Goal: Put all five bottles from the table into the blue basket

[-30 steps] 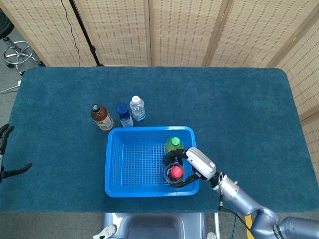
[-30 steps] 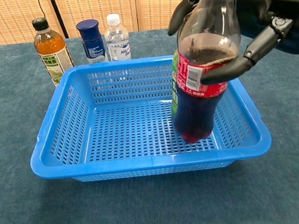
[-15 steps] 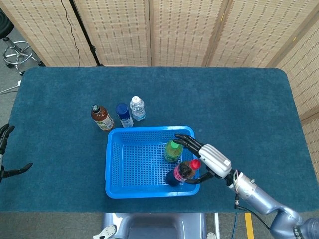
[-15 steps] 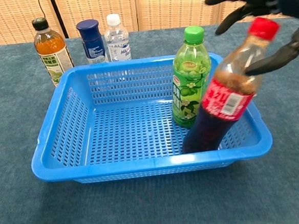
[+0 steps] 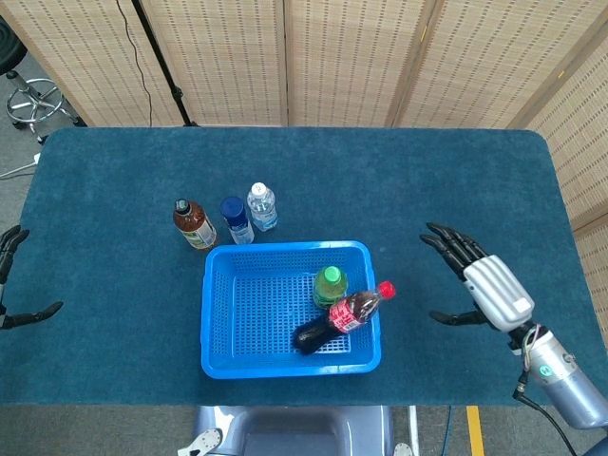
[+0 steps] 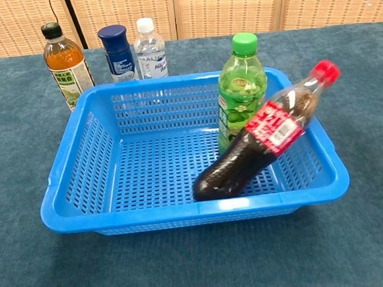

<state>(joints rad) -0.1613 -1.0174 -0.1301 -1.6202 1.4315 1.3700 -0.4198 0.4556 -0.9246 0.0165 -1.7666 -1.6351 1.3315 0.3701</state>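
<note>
Just changed: the right hand [image 5: 484,285] has let go of the cola bottle [image 6: 260,139] and pulled back to the right of the blue basket [image 5: 218,323], well clear of it; half a second ago it was over the rim.
Right hand: fingers spread wide, nothing in it.
Left hand [image 5: 11,285]: parked at the table's left edge, barely in frame, fingers apart and empty, as it was a second ago.
Cola bottle: no longer upright; it has tipped, base on the basket floor, neck and red cap leaning out over the right rim.
Green bottle [image 6: 242,91]: standing upright inside, just beside the cola bottle, possibly touching.
Score: two in, three to go, by the look of it.
Still on the table: the tea bottle [image 5: 193,225], the blue-capped bottle [image 5: 236,219] and the water bottle [image 5: 262,207], lined up just behind the basket's back-left corner.
Room: the basket's left half is open floor; the overhanging cola cap is the thing to steer round on the right side.
Approach: open tabletop left of and behind the trio favours the left hand.
</note>
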